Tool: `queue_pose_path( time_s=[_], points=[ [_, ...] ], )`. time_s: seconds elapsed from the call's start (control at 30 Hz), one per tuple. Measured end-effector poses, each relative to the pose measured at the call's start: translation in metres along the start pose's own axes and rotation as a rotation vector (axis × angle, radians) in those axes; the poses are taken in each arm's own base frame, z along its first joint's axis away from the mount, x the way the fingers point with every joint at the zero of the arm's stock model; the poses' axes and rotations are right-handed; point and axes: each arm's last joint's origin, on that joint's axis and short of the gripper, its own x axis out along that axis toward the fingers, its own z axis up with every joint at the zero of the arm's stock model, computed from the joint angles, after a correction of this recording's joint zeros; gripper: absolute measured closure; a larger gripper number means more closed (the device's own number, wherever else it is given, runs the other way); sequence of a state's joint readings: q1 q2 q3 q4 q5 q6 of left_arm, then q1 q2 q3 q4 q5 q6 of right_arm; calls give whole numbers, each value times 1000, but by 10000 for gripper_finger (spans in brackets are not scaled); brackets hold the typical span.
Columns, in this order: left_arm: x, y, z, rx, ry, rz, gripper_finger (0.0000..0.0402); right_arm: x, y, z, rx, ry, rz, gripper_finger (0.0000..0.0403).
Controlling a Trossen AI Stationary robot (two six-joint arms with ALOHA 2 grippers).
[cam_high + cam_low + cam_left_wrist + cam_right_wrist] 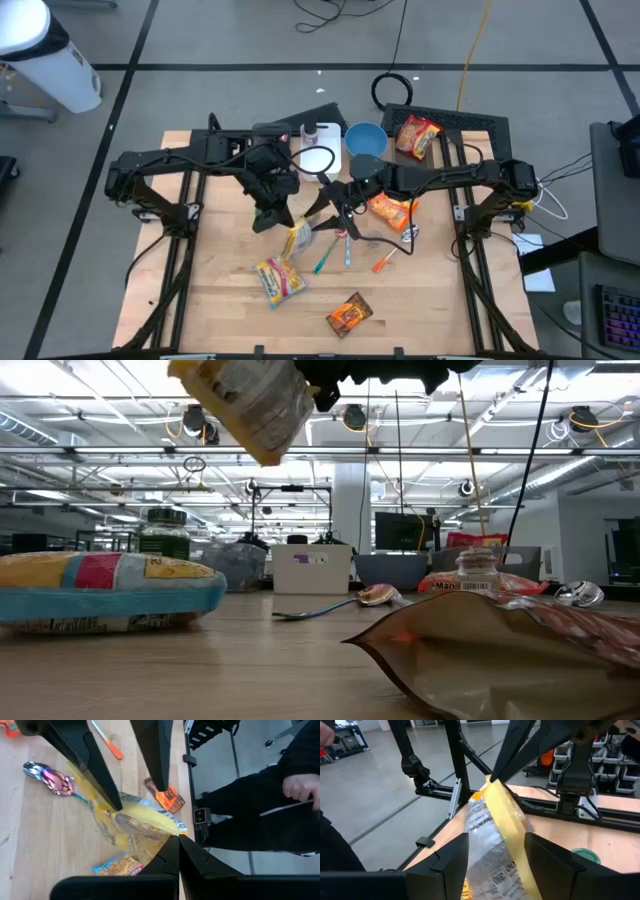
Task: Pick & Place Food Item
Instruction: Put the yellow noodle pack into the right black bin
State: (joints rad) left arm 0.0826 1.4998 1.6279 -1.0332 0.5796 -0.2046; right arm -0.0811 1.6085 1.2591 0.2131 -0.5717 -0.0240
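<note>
A yellow food packet (297, 238) with a clear printed panel hangs over the middle of the table, high in the low view (250, 400). My left gripper (285, 225) is shut on its top end. My right gripper (495, 837) is open, with one finger on each side of the hanging packet (495, 835). Whether those fingers touch it, I cannot tell. In the left wrist view the right arm's two dark fingers (100, 775) reach in beside the packet (135, 825). My left gripper pinches the packet's top edge (490, 782) between its two fingers, which come from above, slanting down. The packet hangs below them, tilted and clear of the table.
On the table lie a yellow and blue packet (280, 280), a brown and orange packet (349, 315), two orange packets (390, 210) (417, 135), spoons (345, 245), one with an orange handle (385, 262), a blue bowl (366, 140) and a white box (315, 160). A person's hand (300, 785) shows beyond the table edge.
</note>
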Motion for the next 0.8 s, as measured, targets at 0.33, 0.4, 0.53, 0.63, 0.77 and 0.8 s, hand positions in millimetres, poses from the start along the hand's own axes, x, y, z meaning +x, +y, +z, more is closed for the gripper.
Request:
queue_pose_path(
  time_s=[0.33,0.4,0.53,0.63,0.77,0.8],
  points=[
    [2,-4,3,16,-21,-35,401,0,-2,1,-18,-5,-49,211],
    [2,-6,3,25,-28,-40,401,0,-2,1,-18,-5,-49,213],
    [3,-6,3,15,-24,-49,401,-1,-4,1,-19,-5,-58,215],
    [3,-7,3,8,-22,-52,401,-2,-4,1,-17,-5,-60,213],
    [3,-7,3,8,-23,-50,401,-2,-4,1,-12,-5,-57,211],
    [3,-7,3,9,-23,-47,401,-2,-4,1,-6,-5,-55,212]
  ],
)
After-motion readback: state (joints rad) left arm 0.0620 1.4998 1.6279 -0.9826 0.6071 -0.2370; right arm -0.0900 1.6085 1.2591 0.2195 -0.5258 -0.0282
